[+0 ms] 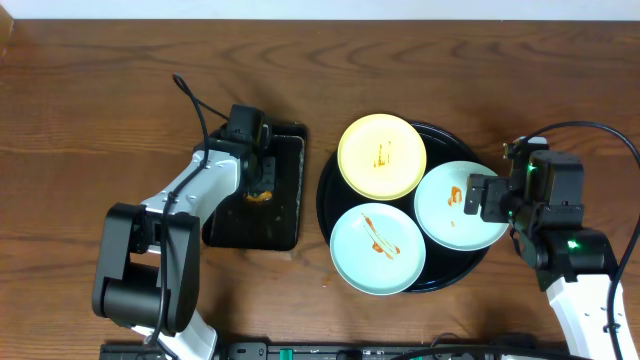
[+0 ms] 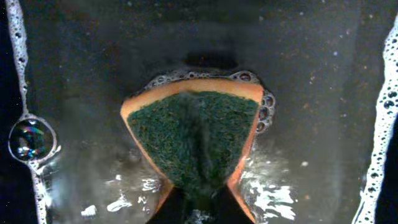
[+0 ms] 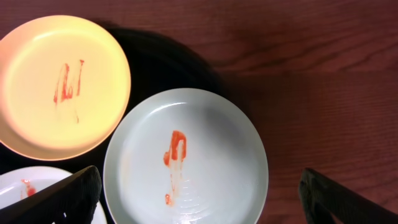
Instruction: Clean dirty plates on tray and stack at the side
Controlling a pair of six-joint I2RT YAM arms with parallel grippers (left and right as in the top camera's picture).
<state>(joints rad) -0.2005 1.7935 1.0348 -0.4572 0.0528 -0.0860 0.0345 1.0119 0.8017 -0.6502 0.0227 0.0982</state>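
**STATUS: SPONGE GRIPPED, NO PLATE CLEANED YET**

Left zone: the sponge tray point(image 1: 288, 215) lies on the table point(image 1: 90, 110), just left of the round tray with a narrow gap between them; it holds soapy water, with suds point(image 2: 385, 124) along its side walls. The left gripper point(image 1: 260, 178) is down inside it and pinches the sponge point(image 2: 196, 134); the green scouring face is toward the wrist camera and the orange layer shows along the far edge; the sponge is folded into a wedge where it is squeezed; the fingers themselves are almost out of view.

Centre zone: the tray point(image 1: 323, 195) carries all three plates, set close together; the yellow plate point(image 1: 381, 156) sits far left, the near plate point(image 1: 377, 249) sits near left, the right plate point(image 1: 462, 205) sits at the right side; each shows an orange-red sauce smear.

Right zone: the right gripper point(image 3: 199, 177) is above the right plate; its fingers are spread wide and hold nothing; it is well clear of the plate.

Progress, as a judgement: the task is at its opening step, loading the sponge; no plate has been wiped; no plate is off the tray; no stack exists at the side. Left to do: wipe three plates; lift each off; stack them on the table beside the tray.
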